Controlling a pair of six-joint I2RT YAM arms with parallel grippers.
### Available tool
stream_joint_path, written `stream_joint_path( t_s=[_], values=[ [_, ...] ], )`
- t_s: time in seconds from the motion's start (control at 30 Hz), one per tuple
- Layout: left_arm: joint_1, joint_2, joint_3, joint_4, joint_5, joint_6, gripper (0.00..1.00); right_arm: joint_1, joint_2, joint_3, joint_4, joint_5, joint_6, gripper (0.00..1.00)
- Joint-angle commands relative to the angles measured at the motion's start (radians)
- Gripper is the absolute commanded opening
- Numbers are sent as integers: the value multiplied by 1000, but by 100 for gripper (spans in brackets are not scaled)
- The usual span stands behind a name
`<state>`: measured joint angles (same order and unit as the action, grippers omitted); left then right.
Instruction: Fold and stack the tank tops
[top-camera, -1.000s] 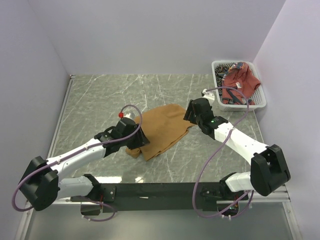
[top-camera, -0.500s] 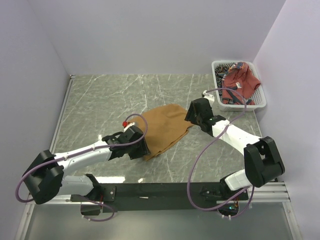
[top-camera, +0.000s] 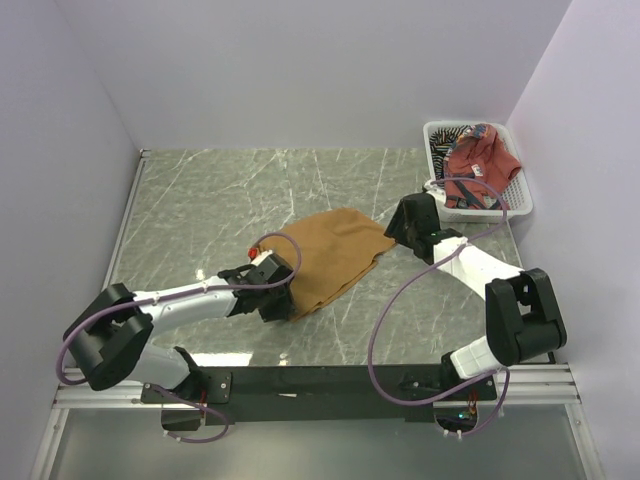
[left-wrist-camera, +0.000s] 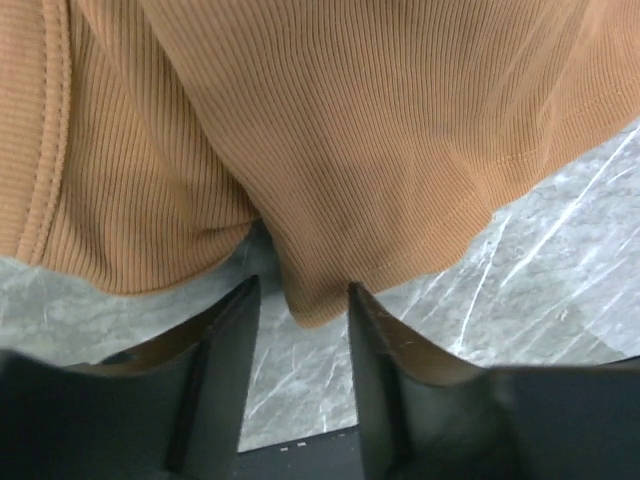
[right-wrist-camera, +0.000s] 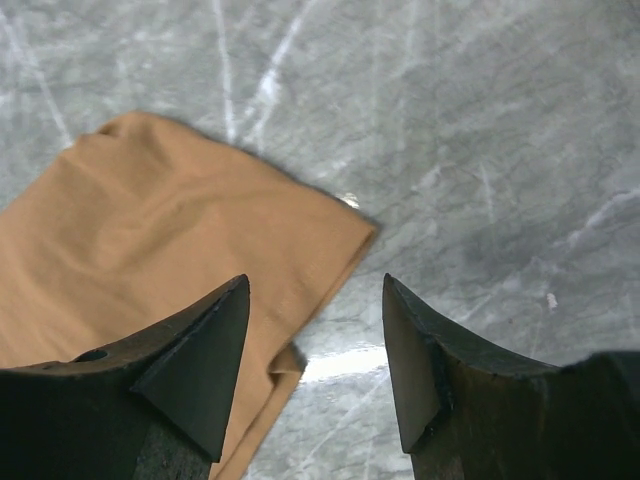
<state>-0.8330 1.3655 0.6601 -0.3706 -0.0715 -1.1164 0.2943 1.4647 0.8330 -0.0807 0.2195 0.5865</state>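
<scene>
right end effector (right-wrist-camera: 315, 283), spread, coming down toward the corner of the ribbed mustard tank top (top-camera: 335, 258); left end effector (left-wrist-camera: 302, 290) also spread.

Tank top on table (top-camera: 335, 260): plain mustard-tan, fine rib knit, no print.
Red top (top-camera: 478, 158): brick-red.
Striped top (top-camera: 452, 133): blk & wht thin stripes.
Basket (top-camera: 516, 203): white mesh.
Table (top-camera: 220, 200): grey-green marble look w/ white veins.
Left arm (top-camera: 190, 298), right arm (top-camera: 480, 270): white shells, blk joints.
Left gripper (left-wrist-camera: 300, 295), right gripper (right-wrist-camera: 315, 285): blk.
Cables (top-camera: 372, 340): purple.
Walls (top-camera: 300, 70): pale lilac-white.
</scene>
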Motion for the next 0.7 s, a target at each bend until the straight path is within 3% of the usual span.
stream_joint_path(
  t_s=[0.0,0.13,0.2,0.5,0.67],
  values=[
    [-3,13,15,39,-27,7,38,-26,19,-17,51,-19,10,62],
    [3,15,26,41,-43,23,19,-40,45,-14,59,-23,10,62],
    [18,-5,29,29,-50,32,2,-49,63,-8,62,-23,7,62],
    [164,-187,47,-56,-77,93,1,-57,152,41,21,-101,16,58],
    [219,-213,59,-73,-62,118,0,-27,169,34,4,-83,38,56]
  ],
)
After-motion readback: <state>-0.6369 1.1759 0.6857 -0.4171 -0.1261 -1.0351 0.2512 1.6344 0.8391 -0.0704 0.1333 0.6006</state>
